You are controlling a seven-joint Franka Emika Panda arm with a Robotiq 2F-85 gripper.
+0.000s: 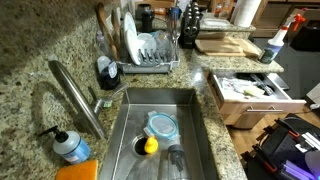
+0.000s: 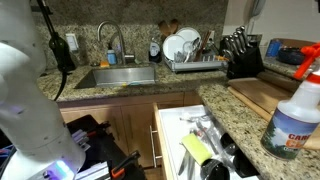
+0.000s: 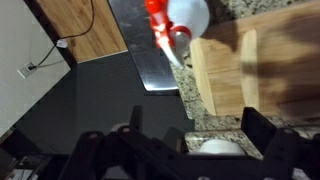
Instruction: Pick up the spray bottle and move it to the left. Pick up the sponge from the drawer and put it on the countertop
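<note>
Low in the wrist view, the gripper [image 3: 185, 150] is spread wide and empty, probably lining up on the spray bottle [image 3: 178, 20] at top centre. The sponge [image 2: 195, 148] lies in the open drawer [image 2: 163, 130], lower middle.

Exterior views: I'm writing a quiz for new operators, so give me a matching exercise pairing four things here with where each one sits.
Things:
1. spray bottle
2. yellow sponge
3. white plates
4. blue soap dispenser

Places:
A. in the open drawer
B. in the dish rack
C. on the countertop by the cutting board
D. beside the faucet

Pairs: 1-C, 2-A, 3-B, 4-D.
</note>
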